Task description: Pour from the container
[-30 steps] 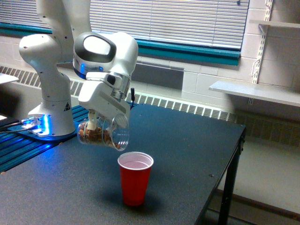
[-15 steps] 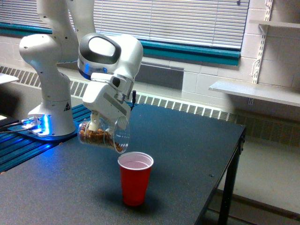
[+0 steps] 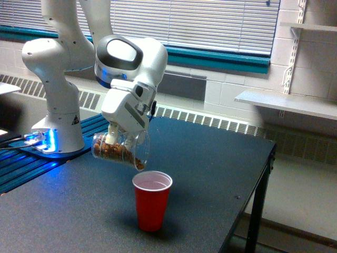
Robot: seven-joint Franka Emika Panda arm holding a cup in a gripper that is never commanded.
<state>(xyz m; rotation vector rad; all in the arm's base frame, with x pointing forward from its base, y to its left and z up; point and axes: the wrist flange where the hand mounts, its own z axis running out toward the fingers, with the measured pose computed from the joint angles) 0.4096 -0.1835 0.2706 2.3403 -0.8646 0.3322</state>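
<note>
One clear cup [image 3: 120, 149] lies near-horizontal, mouth toward exterior view's right; gripper [image 3: 117, 138] clamps it.

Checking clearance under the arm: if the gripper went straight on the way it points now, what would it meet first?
The gripper points roughly level, shut on the clear cup. Past that cup, nothing nearby looks in line; the red cup seems off-line, though depth is unclear.

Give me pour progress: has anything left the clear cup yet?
Done: the gripper holds the clear cup tipped on its side, mouth just above the red cup. In hand: brown pieces sit along the lower wall near the lip. Left: none seen falling, and the red cup looks empty.
</note>
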